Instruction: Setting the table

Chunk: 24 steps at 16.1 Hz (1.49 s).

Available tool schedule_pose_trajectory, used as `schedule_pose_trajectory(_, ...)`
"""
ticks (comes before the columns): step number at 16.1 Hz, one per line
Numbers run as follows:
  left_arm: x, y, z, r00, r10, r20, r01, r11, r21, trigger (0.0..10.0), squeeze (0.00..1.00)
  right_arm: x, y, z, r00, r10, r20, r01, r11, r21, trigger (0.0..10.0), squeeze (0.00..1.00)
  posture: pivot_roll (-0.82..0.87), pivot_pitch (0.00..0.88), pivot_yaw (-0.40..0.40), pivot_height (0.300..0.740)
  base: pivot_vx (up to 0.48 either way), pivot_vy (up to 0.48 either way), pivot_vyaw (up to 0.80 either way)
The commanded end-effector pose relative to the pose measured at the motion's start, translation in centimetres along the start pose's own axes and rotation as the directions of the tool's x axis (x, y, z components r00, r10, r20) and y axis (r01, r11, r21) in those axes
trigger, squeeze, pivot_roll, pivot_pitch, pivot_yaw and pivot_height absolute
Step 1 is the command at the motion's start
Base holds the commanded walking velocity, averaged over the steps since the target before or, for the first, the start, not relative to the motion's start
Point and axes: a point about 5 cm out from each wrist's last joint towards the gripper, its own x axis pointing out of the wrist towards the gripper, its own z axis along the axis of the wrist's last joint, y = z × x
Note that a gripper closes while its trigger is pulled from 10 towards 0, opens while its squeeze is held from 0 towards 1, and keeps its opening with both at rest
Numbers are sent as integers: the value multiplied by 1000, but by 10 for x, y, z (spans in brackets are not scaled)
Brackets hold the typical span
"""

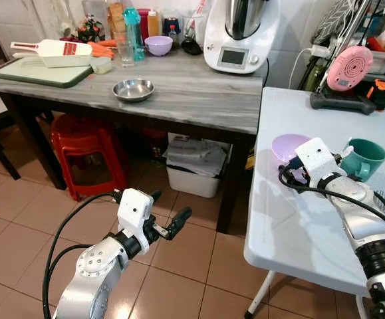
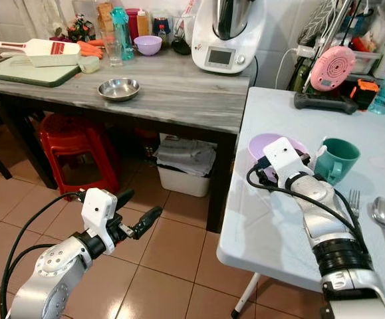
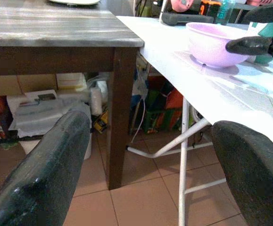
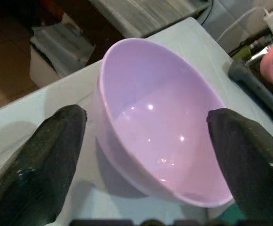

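Presently: right gripper (image 4: 145,141) over the white folding table (image 2: 272,219), fingers spread wide, one to each side of the pale lilac plastic bowl (image 4: 162,122), not touching it as far as the right wrist view shows. Bowl upright on the white table near its edge facing the grey wood-grain kitchen table (image 2: 179,80). Teal ceramic mug (image 2: 337,159) just beside the bowl, on the side away from that edge, upright, handle toward the robot. Metal fork (image 2: 353,199) and metal spoon (image 2: 382,212) flat on the white table on the robot's right, spoon to the right of the fork, both well apart from the bowl.

Left gripper (image 2: 135,219) at about table-top height over the tiled floor (image 2: 179,279), between the grey table and the white table, fingers parted wide with nothing between them. Seen from the left wrist: bowl on the white table edge, a black finger of the right gripper (image 3: 252,44) alongside it.

On the grey table: shallow steel bowl (image 2: 118,88) near the front edge; second small lilac bowl (image 2: 147,44) at the back; white kitchen machine with a small screen (image 2: 227,33); green cutting board (image 2: 29,70) carrying a white slicer (image 2: 39,51). Under the grey table: red plastic stool (image 2: 79,149) and white storage bin (image 2: 185,166). Pink round gadget (image 2: 332,66) at the far end of the white table.
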Motion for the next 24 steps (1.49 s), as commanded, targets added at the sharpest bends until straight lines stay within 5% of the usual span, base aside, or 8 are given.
schedule_pose_trajectory(1,-1,-1,3,1000,-13,8,13,1000,0,10000,0,2,-4,4,1000,18,4,-17,999,-43,10000,0,-12,0,-23,740,0,0,0)
schedule_pose_trajectory(5,-4,-3,4,999,-51,12,51,999,-2,10000,0,8,-10,-3,997,67,-40,-70,993,-95,10000,0,-4,0,-25,740,0,0,0)
schedule_pose_trajectory(6,-4,-3,4,999,-51,11,51,999,-1,10000,0,9,-11,-4,996,71,-50,-76,993,-95,7725,0,-4,0,-25,740,0,0,0)
schedule_pose_trajectory(7,-4,-3,4,999,-52,11,52,999,0,10000,0,10,-11,-5,996,70,-56,-76,992,-97,2941,0,1,0,-27,740,0,0,0)
schedule_pose_trajectory(8,-4,-3,3,998,-54,10,54,999,2,10000,0,11,-9,-8,994,84,-68,-91,989,-113,0,0,1,0,-27,740,0,0,0)
schedule_pose_trajectory(24,1,2,3,1000,-22,8,21,1000,19,10000,0,9,-19,-16,996,63,-60,-72,981,-178,0,0,2,0,-22,740,0,0,0)
